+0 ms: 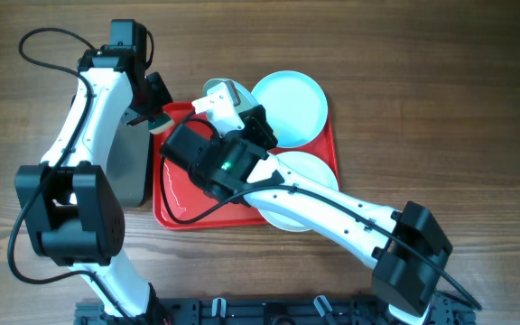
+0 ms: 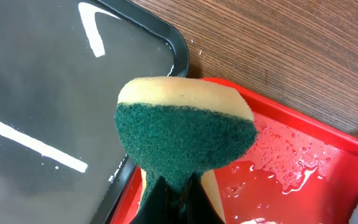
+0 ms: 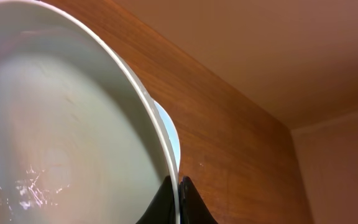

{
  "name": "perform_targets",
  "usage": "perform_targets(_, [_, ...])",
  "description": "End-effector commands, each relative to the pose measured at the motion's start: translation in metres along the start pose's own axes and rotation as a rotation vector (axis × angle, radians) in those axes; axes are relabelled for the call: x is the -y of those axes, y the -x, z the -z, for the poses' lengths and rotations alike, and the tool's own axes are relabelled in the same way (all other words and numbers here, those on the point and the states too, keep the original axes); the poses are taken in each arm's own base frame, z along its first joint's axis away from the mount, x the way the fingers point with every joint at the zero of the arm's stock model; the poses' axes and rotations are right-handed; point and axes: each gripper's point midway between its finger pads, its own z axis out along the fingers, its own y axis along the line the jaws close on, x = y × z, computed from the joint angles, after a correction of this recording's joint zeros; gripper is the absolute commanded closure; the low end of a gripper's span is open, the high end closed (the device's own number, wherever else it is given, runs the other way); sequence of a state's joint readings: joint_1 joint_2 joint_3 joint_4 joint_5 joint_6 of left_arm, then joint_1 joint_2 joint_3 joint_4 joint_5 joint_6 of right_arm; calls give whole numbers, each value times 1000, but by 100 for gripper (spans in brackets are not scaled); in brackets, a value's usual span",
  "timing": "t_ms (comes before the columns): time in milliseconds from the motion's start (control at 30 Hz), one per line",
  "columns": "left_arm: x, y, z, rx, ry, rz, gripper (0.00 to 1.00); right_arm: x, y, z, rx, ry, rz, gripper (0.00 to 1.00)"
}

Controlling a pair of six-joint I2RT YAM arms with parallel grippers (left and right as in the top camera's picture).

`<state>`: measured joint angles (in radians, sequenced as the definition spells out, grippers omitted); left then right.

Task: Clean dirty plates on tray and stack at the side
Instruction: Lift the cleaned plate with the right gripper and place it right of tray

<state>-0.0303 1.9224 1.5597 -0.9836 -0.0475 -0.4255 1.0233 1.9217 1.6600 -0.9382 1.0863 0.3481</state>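
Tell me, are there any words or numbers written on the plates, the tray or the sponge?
No words or numbers can be read anywhere.
The plates, red tray, sponge and grey pan are all plain.
The white stripes in the pan look like shine, not letters.

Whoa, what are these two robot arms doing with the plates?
They're washing dishes. The right gripper pinches one pale plate by its rim, tilted up over the red tray. The left gripper holds a green-and-yellow sponge over the tray's corner, beside a dark grey pan, apart from that plate. The other two plates lie on the wet tray; nothing is stacked aside yet.
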Motion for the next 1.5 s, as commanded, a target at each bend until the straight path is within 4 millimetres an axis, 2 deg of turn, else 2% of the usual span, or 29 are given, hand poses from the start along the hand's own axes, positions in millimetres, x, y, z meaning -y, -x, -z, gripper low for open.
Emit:
perform_targets(0, [-3, 8, 6, 29, -1, 27, 96, 22, 9, 9, 29, -39, -20, 96])
perform_targets(433, [-2, 11, 6, 40, -4, 29, 96, 19, 6, 9, 17, -22, -30, 95])
perform_targets(567, [-2, 11, 6, 40, -3, 29, 96, 5, 1, 9, -14, 61, -33, 96])
perform_targets(667, [-2, 11, 6, 40, -3, 29, 96, 3, 1, 9, -18, 75, -35, 96])
perform_targets(733, [-2, 11, 6, 41, -4, 28, 96, -10, -5, 13, -53, 171, -34, 96])
perform_targets(800, [-2, 11, 6, 40, -3, 28, 96, -39, -16, 20, -125, 350, -37, 96])
perform_targets(900, [-2, 11, 6, 42, -4, 29, 96, -65, -24, 24, -219, 561, -79, 96])
perform_targets(967, [-1, 12, 6, 44, -5, 29, 96, -65, -27, 16, -274, 637, -122, 96])
perform_targets(1100, [-2, 11, 6, 43, -5, 29, 96, -42, -29, -12, -373, 753, -250, 96])
perform_targets(1233, [-1, 11, 6, 43, -5, 29, 96, 6, -30, -52, -430, 847, -418, 96])
perform_targets(1367, [-1, 11, 6, 43, -5, 28, 96, 76, -44, -107, -482, 921, -704, 96])
perform_targets(1433, [-1, 11, 6, 43, -5, 28, 96, 114, -62, -132, -504, 898, -826, 96])
perform_targets(1467, [-1, 11, 6, 43, -5, 28, 96, 138, -80, -147, -531, 853, -895, 96])
